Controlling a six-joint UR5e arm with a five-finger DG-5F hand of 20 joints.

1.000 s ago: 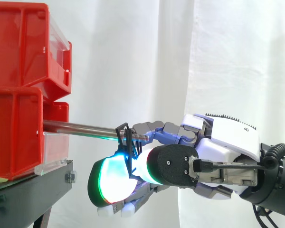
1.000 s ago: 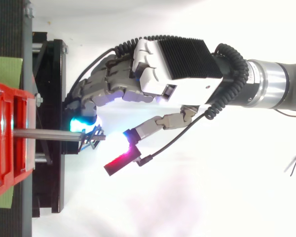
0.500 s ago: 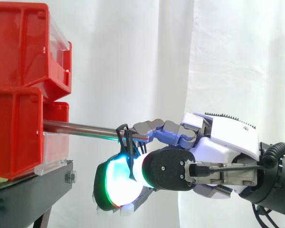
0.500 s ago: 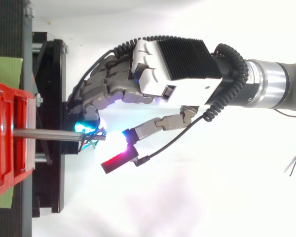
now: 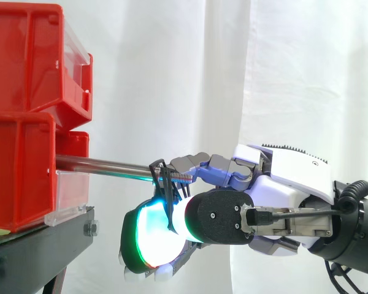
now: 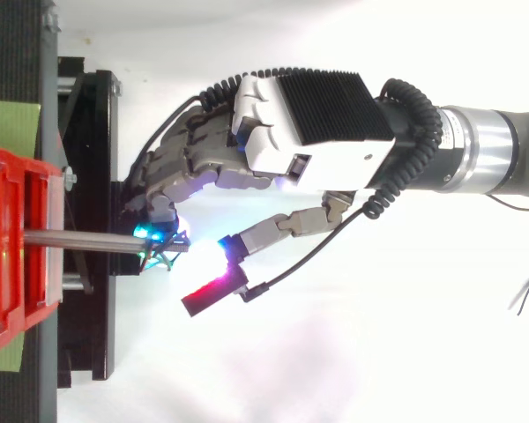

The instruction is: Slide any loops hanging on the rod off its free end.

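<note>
From the side, the black loops (image 5: 166, 187) hang near the free end of the rod (image 5: 104, 164) jutting from the red bins (image 5: 21, 159). My hand (image 5: 224, 217) curls round them, fingers above and a glowing pad (image 5: 148, 239) below. From above, one fingertip (image 6: 150, 232) shows beside the rod at the loops — placed, I judge, to drag them off.

Two bins (image 5: 24, 116) sit stacked at the left of the side view, on a stand (image 5: 43, 245), with a curtain (image 5: 172, 73) behind everything. A rod (image 5: 104, 164) juts rightward from the bins towards the hand (image 5: 294, 177), which comes in from the right. A loop (image 5: 166, 191) hangs on the rod just short of its free end, dangling below it. The fingers (image 5: 196, 164) lie at the rod's tip beside the loop, with the thumb (image 5: 153, 239) below. They seem to pinch the loop, though the contact is hard to make out.
</note>
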